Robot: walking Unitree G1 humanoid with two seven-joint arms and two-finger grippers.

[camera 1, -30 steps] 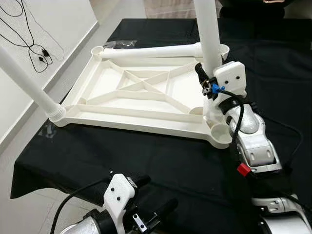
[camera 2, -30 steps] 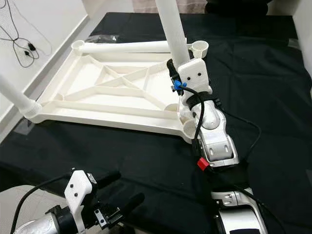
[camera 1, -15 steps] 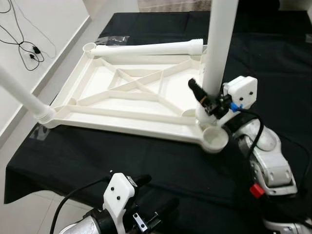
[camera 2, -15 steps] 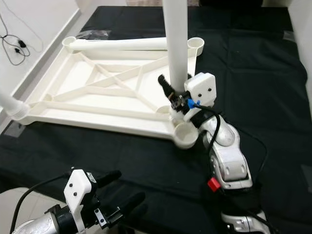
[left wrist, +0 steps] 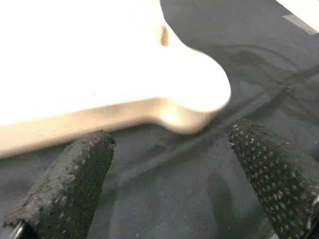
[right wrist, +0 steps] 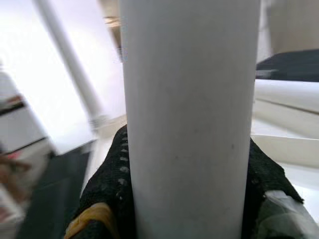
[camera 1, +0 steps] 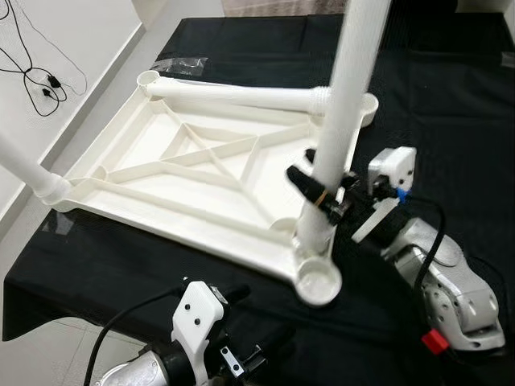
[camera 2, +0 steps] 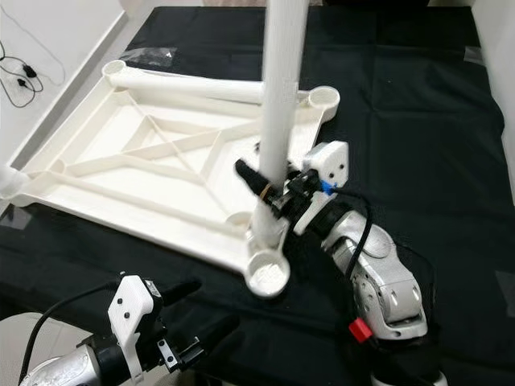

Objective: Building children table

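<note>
The tabletop (camera 1: 201,161) has swung round; right gripper (camera 1: 322,193) clamps upright leg (camera 1: 342,112).

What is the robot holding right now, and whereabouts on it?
The right gripper grips the upright white table leg low on its shaft, just above the tabletop's corner socket. The left gripper holds nothing.

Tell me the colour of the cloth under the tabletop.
Black cloth, clearest in the right eye view.

Home room: black-draped table (camera 1: 451,96), white wall (camera 1: 80,32)
</note>
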